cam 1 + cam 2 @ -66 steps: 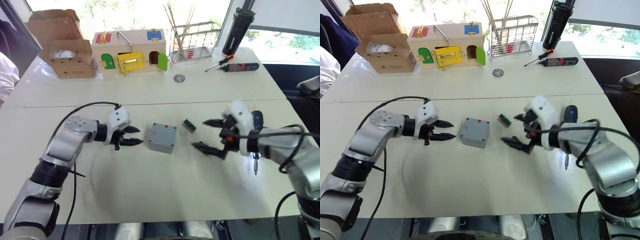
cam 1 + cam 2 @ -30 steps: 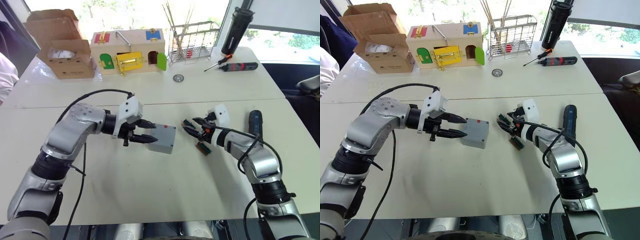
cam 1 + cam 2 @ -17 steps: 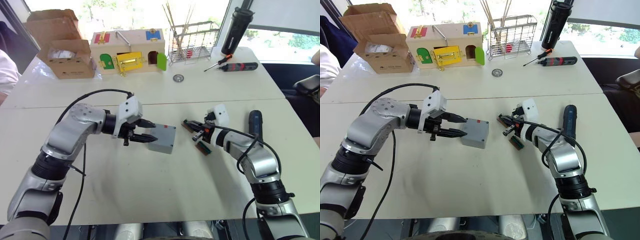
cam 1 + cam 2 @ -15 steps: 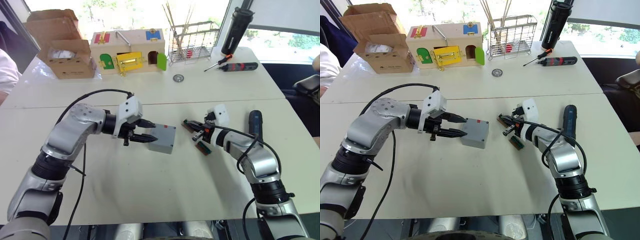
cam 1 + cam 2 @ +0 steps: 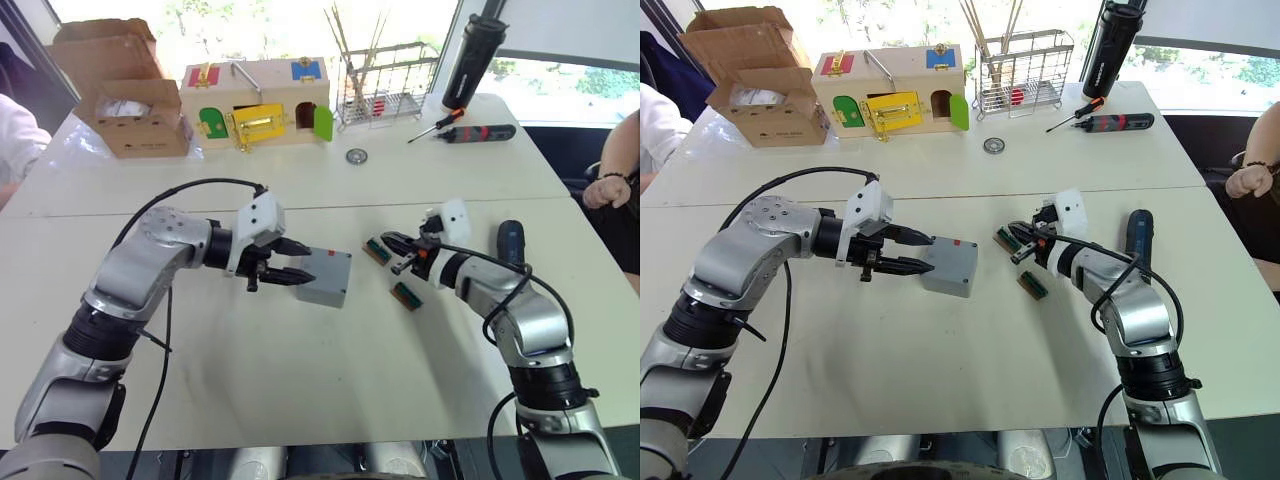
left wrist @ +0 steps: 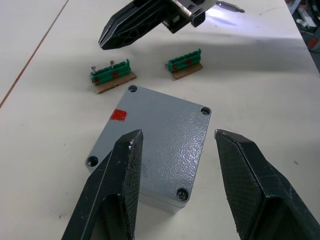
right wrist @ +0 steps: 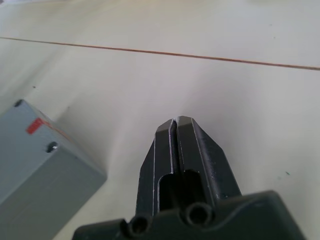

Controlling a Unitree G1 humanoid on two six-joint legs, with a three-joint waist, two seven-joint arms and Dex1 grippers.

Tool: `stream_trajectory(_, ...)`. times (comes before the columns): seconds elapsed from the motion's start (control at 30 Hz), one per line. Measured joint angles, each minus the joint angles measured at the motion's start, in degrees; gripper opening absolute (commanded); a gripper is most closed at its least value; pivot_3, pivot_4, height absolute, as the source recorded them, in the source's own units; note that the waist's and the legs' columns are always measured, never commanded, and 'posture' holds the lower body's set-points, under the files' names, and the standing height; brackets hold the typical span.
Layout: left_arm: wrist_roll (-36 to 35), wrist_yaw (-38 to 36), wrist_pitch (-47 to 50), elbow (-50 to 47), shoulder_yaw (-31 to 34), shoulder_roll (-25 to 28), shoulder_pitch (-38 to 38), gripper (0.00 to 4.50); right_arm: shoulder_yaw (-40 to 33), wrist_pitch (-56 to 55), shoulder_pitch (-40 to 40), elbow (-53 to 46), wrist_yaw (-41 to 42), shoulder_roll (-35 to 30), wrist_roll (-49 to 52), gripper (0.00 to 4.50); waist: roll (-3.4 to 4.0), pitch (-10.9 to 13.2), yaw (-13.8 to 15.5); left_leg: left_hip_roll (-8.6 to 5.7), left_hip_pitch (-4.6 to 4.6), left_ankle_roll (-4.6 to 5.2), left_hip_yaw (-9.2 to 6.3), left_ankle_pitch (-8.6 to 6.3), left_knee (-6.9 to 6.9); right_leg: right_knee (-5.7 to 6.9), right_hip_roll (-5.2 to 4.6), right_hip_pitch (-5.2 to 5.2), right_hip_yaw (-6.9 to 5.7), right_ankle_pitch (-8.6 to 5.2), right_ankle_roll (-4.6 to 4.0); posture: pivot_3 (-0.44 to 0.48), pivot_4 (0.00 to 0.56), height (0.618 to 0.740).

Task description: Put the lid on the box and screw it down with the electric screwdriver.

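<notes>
White bench (image 5: 330,400), left gripper (image 5: 288,262) half open above grey box's left side, lid (image 6: 155,135) on, right gripper (image 5: 1020,240) pressed closed, empty, pointing left.

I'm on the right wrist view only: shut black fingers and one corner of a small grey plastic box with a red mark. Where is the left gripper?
Observer: The left gripper is open, with its fingertips at the box's left edge.
Operator: And the thick dark blue electric screwdriver?
Observer: The electric screwdriver lies ungripped on the white table, to the right of the right gripper.
Operator: Anything between that gripper and the box?
Observer: Two small green terminal blocks lie on the table there.
</notes>
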Motion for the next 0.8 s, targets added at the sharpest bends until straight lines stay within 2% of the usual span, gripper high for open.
stream_trajectory(0.23,0.1,0.0,-0.8,0.5,0.0,-0.2,0.0,2.33,-0.5,2.2,-0.1,-2.8,-0.2,-0.6,1.0,0.01,0.00,0.0,0.0,0.00,0.00,0.00,0.00,0.00,0.00,0.00,0.00,0.00,0.00,0.00,0.00,0.000,0.150,0.740)
stream_trajectory(0.33,0.1,0.0,-0.8,1.0,0.0,-0.2,0.0,2.33,-0.2,2.0,0.0,-2.9,-0.2,-1.4,0.7,0.87,0.00,0.0,0.0,0.00,0.00,0.00,0.00,0.00,0.00,0.00,0.00,0.00,0.00,0.00,0.00,0.000,0.150,0.740)
stream_trajectory(0.5,0.1,0.0,-0.9,1.0,-0.1,-0.3,0.0,2.33,1.1,0.8,1.7,-0.3,-0.2,-1.3,-0.3,3.30,0.00,0.0,0.0,0.00,0.00,0.00,0.00,0.00,0.00,0.00,0.00,0.00,0.00,0.00,0.00,0.000,0.150,0.740)
stream_trajectory(0.8,0.3,0.1,-1.0,1.3,-0.1,-0.3,0.0,2.33,1.1,-0.9,1.9,2.6,-0.3,0.2,-0.3,3.30,0.00,0.0,0.0,0.00,0.00,0.00,0.00,0.00,0.00,0.01,0.01,0.00,0.00,0.00,0.00,0.000,0.150,0.740)
